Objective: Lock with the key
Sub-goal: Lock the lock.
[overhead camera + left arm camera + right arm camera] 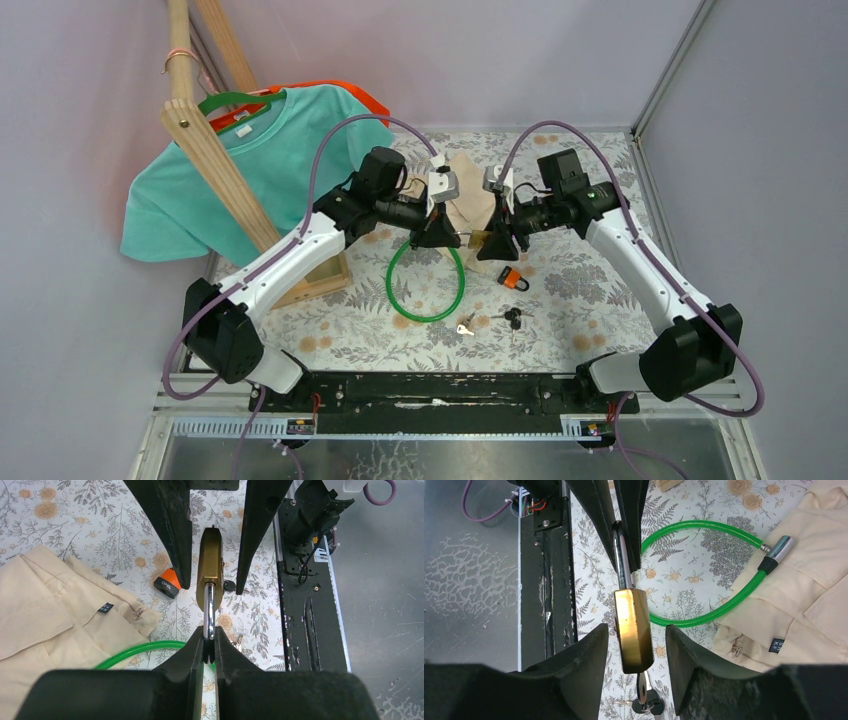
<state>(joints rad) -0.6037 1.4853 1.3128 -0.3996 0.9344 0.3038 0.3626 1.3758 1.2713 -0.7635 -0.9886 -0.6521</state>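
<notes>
- Left gripper [209,642]: you are clamping its jaws on the steel shackle [209,610], holding the brass padlock [210,560] aloft at mid-scene.
- Right gripper [634,635]: its jaws are standing apart, flanking the brass body without touching it.
- Black-headed keys [513,317] are lying at 5 o'clock from the padlock.
- Judged step: you are steadying the lock. The next move is calling for the right jaws to close, with the key already in the keyway.

Facing each other tip to tip, left pincer [209,638] pinched tight, right pincer [636,630] with jaws parted.

Two padlocks [634,630] [167,582], one cable lock [709,525]
</notes>
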